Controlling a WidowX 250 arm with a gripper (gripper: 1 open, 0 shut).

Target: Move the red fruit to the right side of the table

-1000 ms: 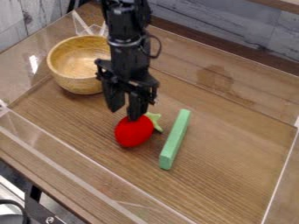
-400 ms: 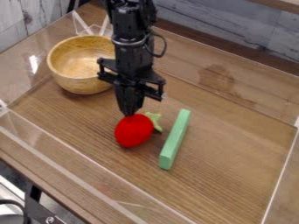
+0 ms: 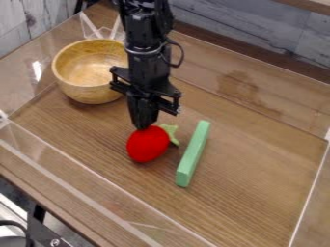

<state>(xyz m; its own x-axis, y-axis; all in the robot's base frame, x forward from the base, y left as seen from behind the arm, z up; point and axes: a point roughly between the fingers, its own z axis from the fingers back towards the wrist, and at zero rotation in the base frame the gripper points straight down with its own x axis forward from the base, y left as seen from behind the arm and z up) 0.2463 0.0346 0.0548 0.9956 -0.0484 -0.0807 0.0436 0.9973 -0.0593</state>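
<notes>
gripper (image 3: 150,123) pinched closed right at the back edge of the red fruit (image 3: 146,146); can't tell if it's actually caught

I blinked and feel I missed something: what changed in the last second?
The gripper closed its fingers together at the back edge of the red fruit; whether it pinches the fruit is unclear. The fruit, green bar and wooden bowl stayed put.
</notes>
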